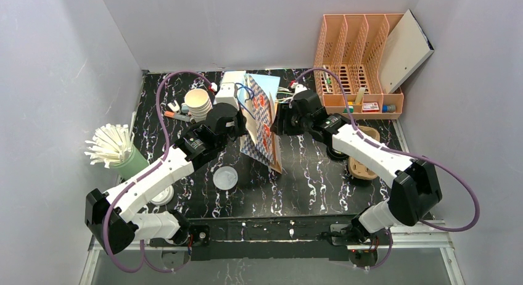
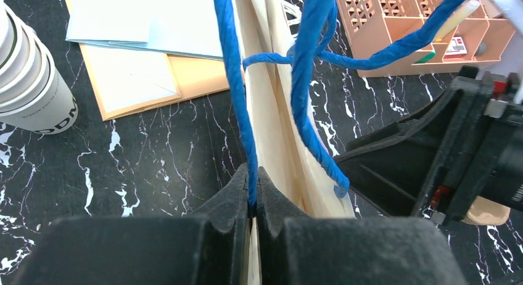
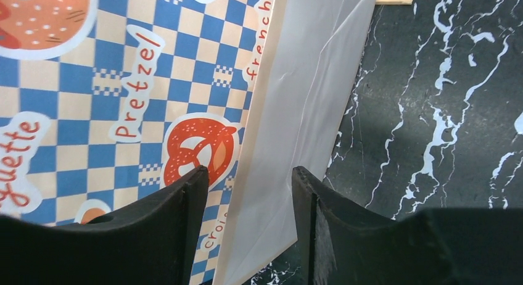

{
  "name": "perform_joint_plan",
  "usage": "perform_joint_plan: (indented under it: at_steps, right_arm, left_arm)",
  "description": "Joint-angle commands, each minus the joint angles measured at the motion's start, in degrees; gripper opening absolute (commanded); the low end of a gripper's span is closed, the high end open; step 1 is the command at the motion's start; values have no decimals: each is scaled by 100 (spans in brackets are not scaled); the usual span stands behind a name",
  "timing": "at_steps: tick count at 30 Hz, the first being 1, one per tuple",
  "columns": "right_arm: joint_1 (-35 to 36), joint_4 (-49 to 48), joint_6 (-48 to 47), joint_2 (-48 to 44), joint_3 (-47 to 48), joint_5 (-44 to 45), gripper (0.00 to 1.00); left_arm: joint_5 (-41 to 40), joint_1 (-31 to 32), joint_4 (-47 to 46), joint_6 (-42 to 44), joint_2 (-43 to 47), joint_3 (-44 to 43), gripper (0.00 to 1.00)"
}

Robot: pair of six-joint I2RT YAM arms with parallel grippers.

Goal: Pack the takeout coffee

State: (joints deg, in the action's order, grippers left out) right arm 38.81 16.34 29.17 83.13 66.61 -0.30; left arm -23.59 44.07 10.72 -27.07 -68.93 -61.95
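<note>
Both arms are extended from the near edge and angled inward, meeting at a checkered paper bag (image 1: 264, 121) that is stood upright on the marbled surface (image 1: 308, 180). The left pincer (image 2: 253, 202) is closed tight on the bag's blue cord handle (image 2: 237, 81). The right pincer (image 3: 250, 177) is held partly open, its jaws set either side of the bag's folded side edge; contact cannot be told. The takeout coffee cannot be identified with certainty: only a dark rounded form (image 1: 337, 153) is glimpsed under the right forearm, beside a pulp carrier (image 1: 364, 168). Farther back, stacked cream cups (image 1: 198, 103) and a peach organiser (image 1: 358, 63) are seen.
</note>
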Motion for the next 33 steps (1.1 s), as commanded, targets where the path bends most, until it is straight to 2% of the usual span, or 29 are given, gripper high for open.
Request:
perform_joint_plan:
  at_steps: [1, 18, 20, 23, 33]
  right_arm:
    - [-38, -222, 54, 165, 115, -127, 58]
    - [-253, -56, 11, 125, -46, 293, 25]
    - [-297, -67, 3, 99, -96, 312, 19]
    - [-365, -61, 1, 55, -159, 292, 3]
    - [-1023, -327, 139, -45, -669, -484, 1]
  left_arm:
    - [4, -22, -54, 22, 116, -56, 0]
    - [-123, -22, 75, 139, 247, -61, 0]
    - [-143, -22, 96, 157, 261, -56, 0]
    - [-183, -22, 127, 191, 281, -66, 0]
    - [-321, -22, 273, 270, 411, -65, 0]
